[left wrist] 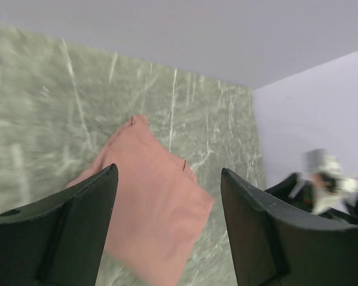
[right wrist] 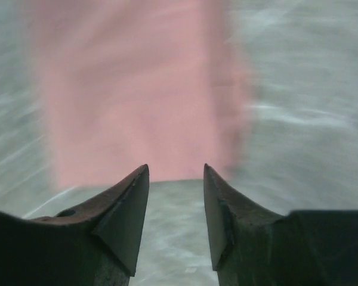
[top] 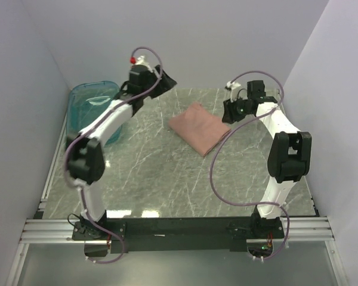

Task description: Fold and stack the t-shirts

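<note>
The pink t-shirt [top: 196,127] lies folded into a compact, roughly rectangular packet on the table [top: 167,179]. In the top view it sits toward 1 o'clock from the table's middle, its long side running from 11 to 5 o'clock. It lies flat on the marbled green surface and nothing touches it.

The left fingers [top: 166,79] hang above the table at 11 o'clock from the shirt, near it but apart. They are spread wide with nothing between them. The right fingers [top: 231,112] are at 2 o'clock from the shirt, just beside its far right edge. They too stand parted and hold nothing.

A teal tub [top: 92,104] stands in the far left corner, at 9 to 10 o'clock from the shirt and well apart from it. The left arm crosses in front of the tub. A purple cable [top: 218,173] from the right arm loops over the table at 5 o'clock from the shirt.

The left wrist view looks forward between its fingers onto the shirt's layered edges and one corner. It also catches the right arm, blurred, at 4 o'clock against the side wall. The right wrist view is smeared: only a pink patch shows beyond the fingertips, at 12 o'clock, with bare table under them. Only the top view shows the tub.
</note>
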`<action>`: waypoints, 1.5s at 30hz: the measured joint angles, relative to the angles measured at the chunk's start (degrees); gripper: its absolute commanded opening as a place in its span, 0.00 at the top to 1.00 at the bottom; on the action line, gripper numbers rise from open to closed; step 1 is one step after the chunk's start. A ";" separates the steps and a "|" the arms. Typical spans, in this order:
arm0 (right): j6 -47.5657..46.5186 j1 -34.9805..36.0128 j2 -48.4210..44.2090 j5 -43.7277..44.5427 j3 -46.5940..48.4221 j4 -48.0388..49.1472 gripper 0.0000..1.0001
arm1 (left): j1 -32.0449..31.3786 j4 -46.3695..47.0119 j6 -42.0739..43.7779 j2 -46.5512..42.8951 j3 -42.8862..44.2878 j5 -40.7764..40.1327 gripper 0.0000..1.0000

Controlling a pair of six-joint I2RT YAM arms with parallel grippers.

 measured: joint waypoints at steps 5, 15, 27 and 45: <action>-5.40 3.80 3.37 -13.60 1.57 -11.04 0.70 | 0.85 1.64 6.69 -21.49 -16.96 -1.79 0.21; 6.43 4.52 6.25 -0.11 2.34 -7.72 0.42 | 0.63 -5.38 7.72 -50.88 -51.45 -8.57 0.11; 15.10 1.77 9.64 10.64 3.41 -4.35 0.22 | 0.72 -15.65 -1.38 -83.14 -67.56 -11.56 0.09; 26.91 -1.99 17.70 0.17 6.01 -4.57 0.74 | 0.72 -19.93 -5.38 -85.40 -68.02 -11.96 0.11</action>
